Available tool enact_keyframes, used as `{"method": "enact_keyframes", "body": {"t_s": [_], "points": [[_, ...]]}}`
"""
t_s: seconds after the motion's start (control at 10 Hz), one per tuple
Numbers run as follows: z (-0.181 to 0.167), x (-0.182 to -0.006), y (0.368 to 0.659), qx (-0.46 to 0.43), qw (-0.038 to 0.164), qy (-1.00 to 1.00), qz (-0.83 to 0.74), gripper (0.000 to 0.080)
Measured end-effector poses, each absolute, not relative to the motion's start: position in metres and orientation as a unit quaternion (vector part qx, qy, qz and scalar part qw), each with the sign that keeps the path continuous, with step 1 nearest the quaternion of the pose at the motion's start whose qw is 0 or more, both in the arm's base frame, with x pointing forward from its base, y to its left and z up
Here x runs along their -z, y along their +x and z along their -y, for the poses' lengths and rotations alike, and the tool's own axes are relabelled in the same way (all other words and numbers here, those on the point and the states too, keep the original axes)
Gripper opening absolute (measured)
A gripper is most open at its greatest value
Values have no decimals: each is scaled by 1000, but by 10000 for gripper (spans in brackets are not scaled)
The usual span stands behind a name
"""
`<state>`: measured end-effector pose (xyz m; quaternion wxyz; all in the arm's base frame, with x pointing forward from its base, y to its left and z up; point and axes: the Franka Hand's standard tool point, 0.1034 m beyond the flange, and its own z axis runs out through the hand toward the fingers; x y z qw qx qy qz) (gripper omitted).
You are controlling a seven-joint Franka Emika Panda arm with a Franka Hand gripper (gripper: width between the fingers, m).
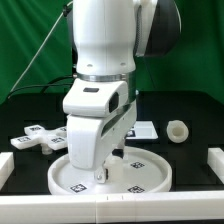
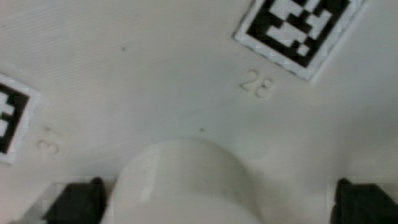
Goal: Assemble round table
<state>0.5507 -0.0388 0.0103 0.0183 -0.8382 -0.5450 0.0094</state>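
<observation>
Early step, prob.: down low over round disc (image 1: 158,178) at front, gripper (image 1: 104,174) open wide, holding nothing. Next prob. means gripping disc's hub & shifting disc, then fetching leg (image 1: 178,132), well apart on exterior view's right, & setting it mid-disc.

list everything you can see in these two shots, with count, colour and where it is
round disc: one, white with tags, front centre of the table, under the gripper
raised hub: one, white, on the disc, between the fingers in the wrist view
cross-shaped foot: one, white with tags, on the exterior view's left
cylinder leg: one, white, on the exterior view's right
marker board: one, white, flat behind the arm, partly hidden
edge rails: three seen, white, along the table's left, right and front edges
table: one, black
backdrop: one, green, behind
arm: one, white, centre
gripper: one, dark fingers, open, low over the disc
</observation>
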Motion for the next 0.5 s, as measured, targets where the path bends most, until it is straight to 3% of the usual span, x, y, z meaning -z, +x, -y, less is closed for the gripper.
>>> {"method": "enact_keyframes", "body": {"t_s": [0.1,0.2,0.5], "points": [[39,-11,551,-9,18,-838,545,457],[39,-10,551,-9,18,-838,545,404],[38,-10,551,-9,18,-839,544,404]]}}
